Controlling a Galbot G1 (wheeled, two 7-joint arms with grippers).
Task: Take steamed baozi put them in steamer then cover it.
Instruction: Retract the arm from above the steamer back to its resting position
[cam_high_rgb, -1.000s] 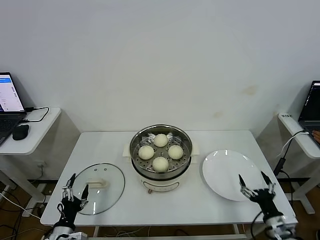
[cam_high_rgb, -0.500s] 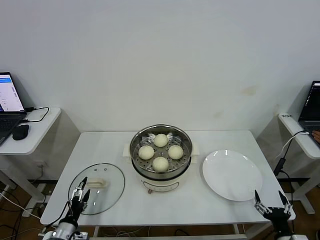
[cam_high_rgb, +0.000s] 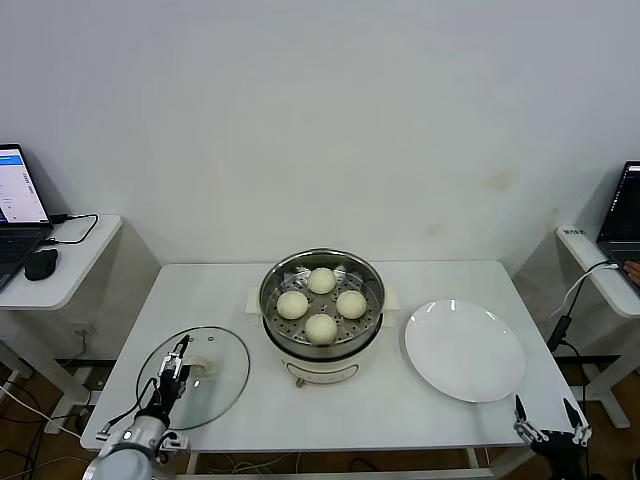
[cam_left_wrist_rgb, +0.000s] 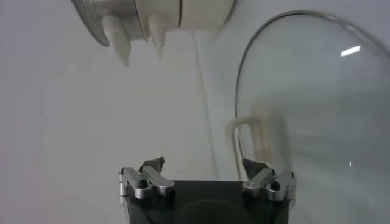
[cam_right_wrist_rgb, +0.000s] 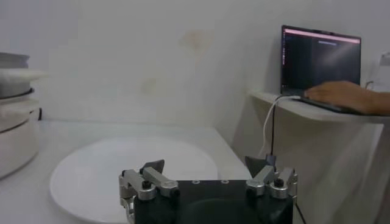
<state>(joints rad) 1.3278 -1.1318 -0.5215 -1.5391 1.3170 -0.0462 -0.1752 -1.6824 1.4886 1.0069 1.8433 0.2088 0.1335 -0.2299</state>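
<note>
In the head view, four steamed baozi (cam_high_rgb: 321, 303) are sitting in the steamer (cam_high_rgb: 321, 312), while the left gripper (cam_high_rgb: 175, 362) is advancing, wide open and empty, over the cover (cam_high_rgb: 195, 376) on the table (cam_high_rgb: 330, 410); the right gripper (cam_high_rgb: 549, 432), also open and empty, is dropping back off the plate (cam_high_rgb: 464, 350).

The left wrist view is showing the cover's handle (cam_left_wrist_rgb: 251, 143) just ahead of spread fingers, so covering looks next; the right wrist view is showing the bare plate.

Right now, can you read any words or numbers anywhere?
No words can be read.
Left laptop: its screen shows lines, too small to read.
Right laptop: its screen text is too blurred to read.
Steamer, lid, plate: no writing shows.
</note>
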